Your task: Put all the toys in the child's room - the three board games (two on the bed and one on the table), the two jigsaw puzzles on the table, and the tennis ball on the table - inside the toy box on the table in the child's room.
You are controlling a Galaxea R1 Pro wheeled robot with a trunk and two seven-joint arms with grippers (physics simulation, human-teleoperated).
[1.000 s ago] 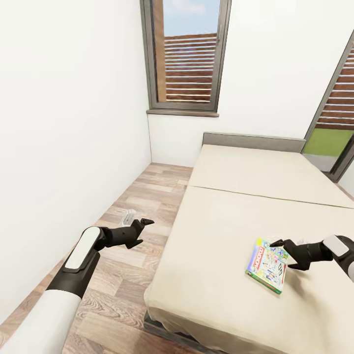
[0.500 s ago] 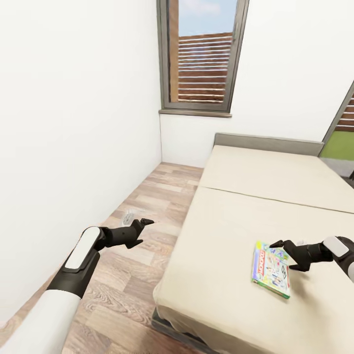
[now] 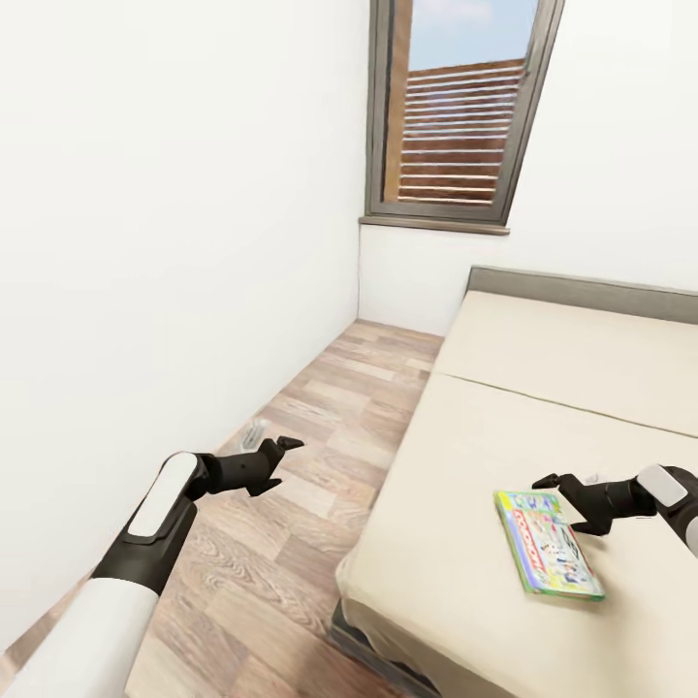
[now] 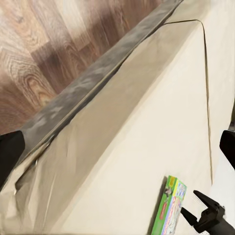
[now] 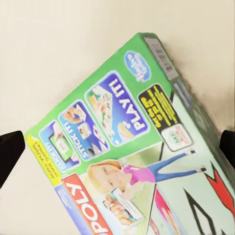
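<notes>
- Hovering over the beige mattress of the bed (image 3: 543, 407), my right gripper (image 3: 560, 501) hangs just above the far end of the flat green board-game box with a red title band (image 3: 548, 555), fingers spread wide and holding nothing.
- My right wrist view looks straight down on the lid of the box (image 5: 132, 161); the dark fingertips (image 5: 11, 152) sit at the two edges of that picture, close to the box's edges, so it is not clear that the jaws straddle it.
- My left gripper (image 3: 274, 456) points out over the wood-plank floor (image 3: 320, 427) beside the bed, empty, fingers spread wide.
- From the left wrist view the box (image 4: 170, 208) lies flat near the mattress edge, my right gripper (image 4: 205, 215) just beside it.
- To lift it well, I judge I should come down squarely over the narrow width, pads on opposite side walls, not across a corner.
- A thin, flat box on soft bedding may tip or slide as I close; a slow squeeze should help.
- The toy box and the table are elsewhere; carrying comes after.
</notes>
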